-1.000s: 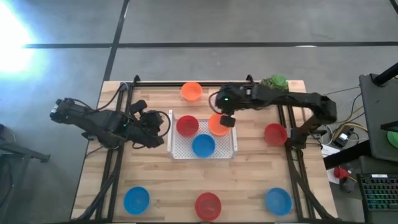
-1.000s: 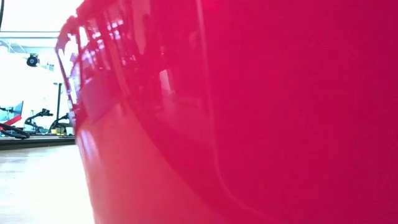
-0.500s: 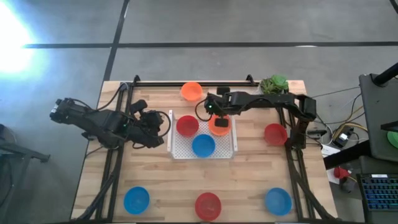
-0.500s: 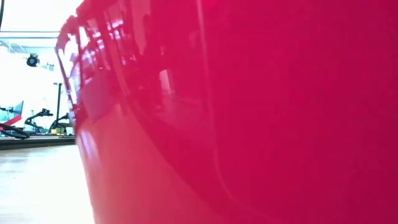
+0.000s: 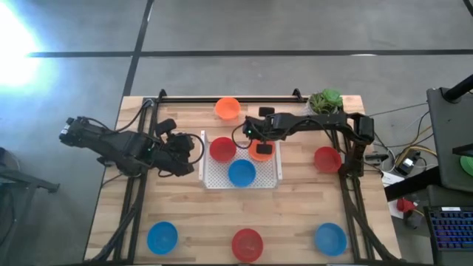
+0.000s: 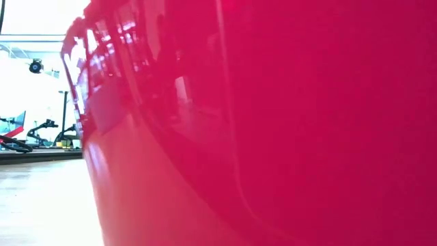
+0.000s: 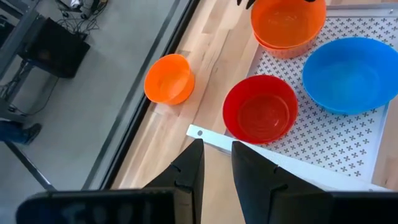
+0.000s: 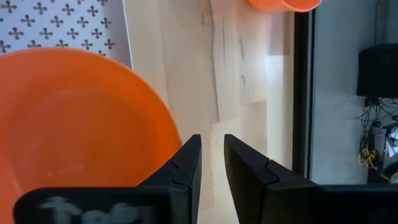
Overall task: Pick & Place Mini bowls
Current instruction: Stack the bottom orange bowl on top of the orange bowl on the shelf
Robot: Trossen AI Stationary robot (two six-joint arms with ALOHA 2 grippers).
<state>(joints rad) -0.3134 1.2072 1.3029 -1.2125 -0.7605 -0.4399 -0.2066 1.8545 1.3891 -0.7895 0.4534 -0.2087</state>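
Mini bowls lie about the table. On the white perforated tray point(image 5: 272, 177) sit a red bowl point(image 5: 222, 149), a blue bowl point(image 5: 241, 172) and an orange one point(image 5: 260, 151), which in the left wrist view looks like two stacked orange bowls point(image 7: 287, 22). My right gripper point(image 5: 253, 134) point(image 8: 212, 149) is slightly open just beyond the orange bowl point(image 8: 81, 124), over bare wood at the tray's far edge. My left gripper point(image 5: 196, 151) point(image 7: 217, 152) waits partly open at the tray's left edge. Another orange bowl point(image 5: 228, 108) stands near the far edge. My right gripper has the outer side of one finger point(image 8: 186, 165) close beside the orange bowl's rim point(image 8: 165, 118). I cannot tell whether it touches. Nothing is between the fingers.
A red bowl point(image 5: 326, 159) sits right of the tray. Blue point(image 5: 162, 238), red point(image 5: 247, 244) and blue point(image 5: 330, 239) bowls line the near edge. That red bowl point(image 6: 273, 137) fills the low view. A potted plant point(image 5: 325, 99) stands at the far right corner.
My right gripper has moved down close to the orange bowl on the tray. The orange bowl stays on the tray. My left arm has kept still.
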